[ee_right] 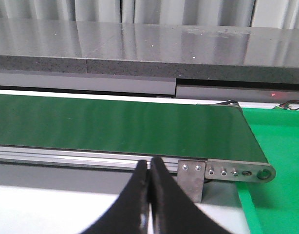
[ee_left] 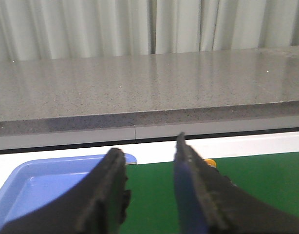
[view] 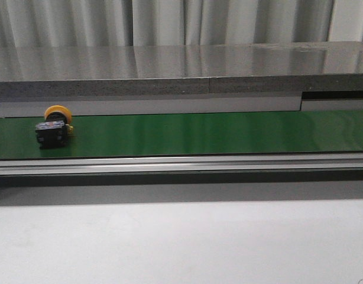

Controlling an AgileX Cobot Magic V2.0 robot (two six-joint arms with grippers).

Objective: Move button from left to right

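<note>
The button [view: 54, 126], a yellow-orange cap on a black blocky body, lies on its side at the left end of the green conveyor belt [view: 205, 133]. In the left wrist view only a sliver of its yellow cap [ee_left: 210, 163] shows behind one finger. My left gripper [ee_left: 148, 156] is open and empty, in front of the belt's left end, with the button just off to one side of it. My right gripper [ee_right: 149, 163] is shut and empty, in front of the belt's right end. Neither gripper shows in the front view.
A blue tray [ee_left: 42, 185] sits beside the belt's left end. A grey stone counter [view: 181, 68] runs behind the belt. A metal rail [view: 181, 163] fronts the belt, with a bracket [ee_right: 191, 178] at its right end. A bright green surface [ee_right: 278, 170] lies to the right.
</note>
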